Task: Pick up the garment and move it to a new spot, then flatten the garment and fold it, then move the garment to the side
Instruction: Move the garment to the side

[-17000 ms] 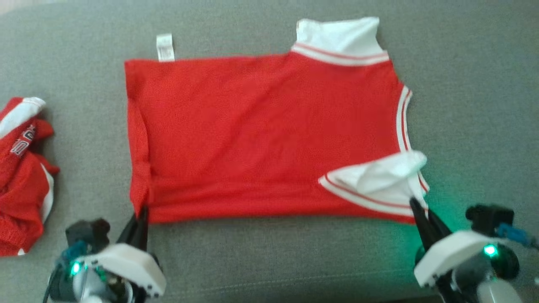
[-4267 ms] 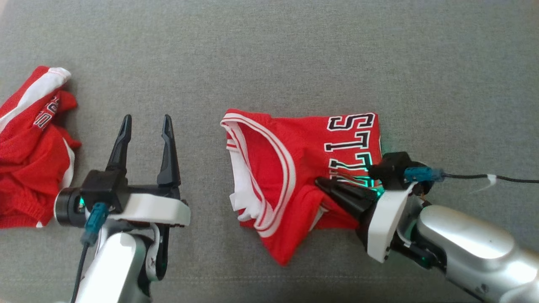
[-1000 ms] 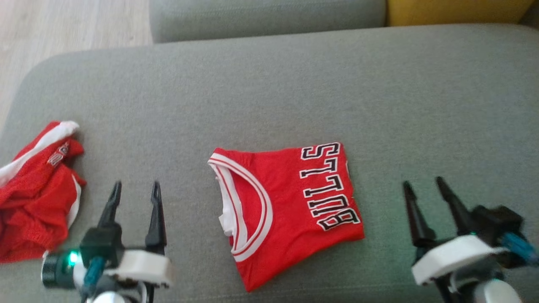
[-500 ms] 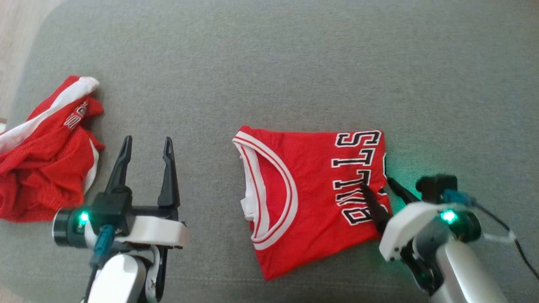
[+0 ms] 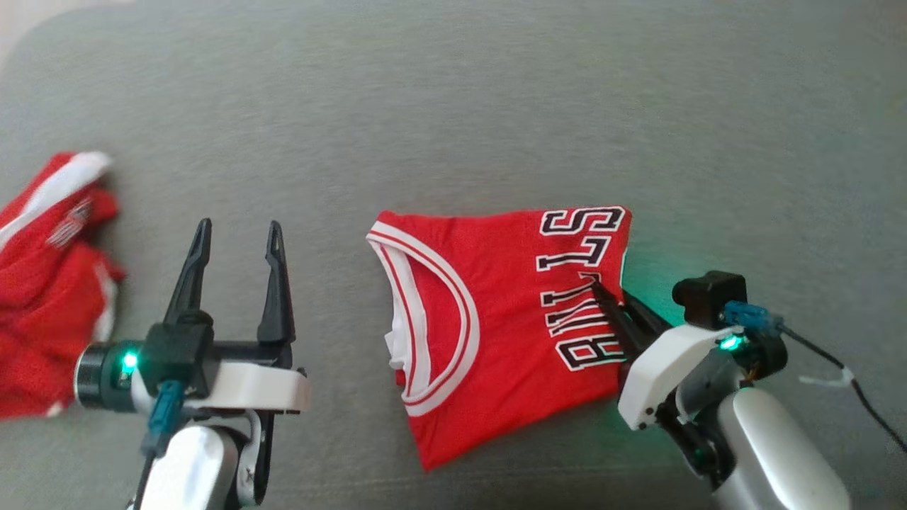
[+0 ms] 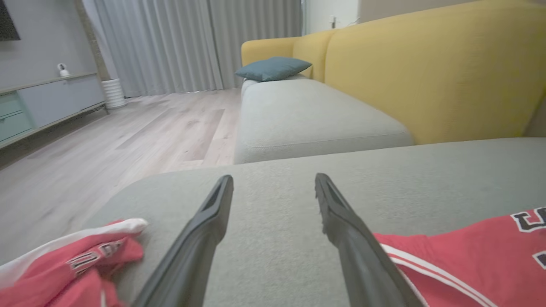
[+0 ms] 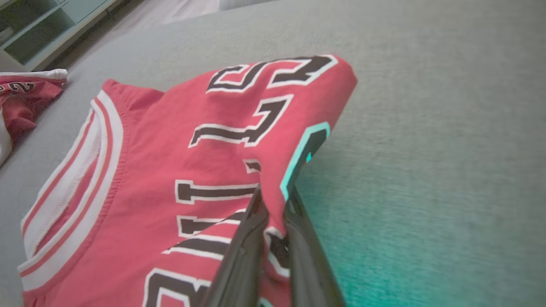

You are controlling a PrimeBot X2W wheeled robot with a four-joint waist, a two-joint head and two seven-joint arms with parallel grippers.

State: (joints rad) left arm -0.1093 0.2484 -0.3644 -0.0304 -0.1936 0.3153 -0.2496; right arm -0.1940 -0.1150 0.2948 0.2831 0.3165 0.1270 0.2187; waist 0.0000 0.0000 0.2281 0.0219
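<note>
Since half a second earlier, the fingers of the right gripper (image 5: 608, 294) have been brought together on the right-hand edge of the folded jersey (image 5: 482, 333); they were then set apart, one on either side of that edge. A pinch of red cloth beside the black lettering is clamped between the two fingers, and in the right wrist view this edge of the jersey (image 7: 170, 149) is seen lifted slightly off the surface at the right gripper (image 7: 273, 194).

The jersey is laid toward the near edge of the grey seat cushion (image 5: 453, 106), folded into a compact panel, with the white-and-red striped neckline turned toward the cushion's left edge and the lettering toward its right. A green glow is cast on the cushion just beside the right wrist.

The left gripper (image 5: 239, 227) is held over bare cushion to the left of the jersey, its fingers spread apart with nothing between them, as is confirmed in the left wrist view (image 6: 274, 179). It is apart from the jersey (image 6: 469, 251).

A second red garment (image 5: 49, 283), crumpled, is noted at the left edge of the cushion, well apart from the jersey.
</note>
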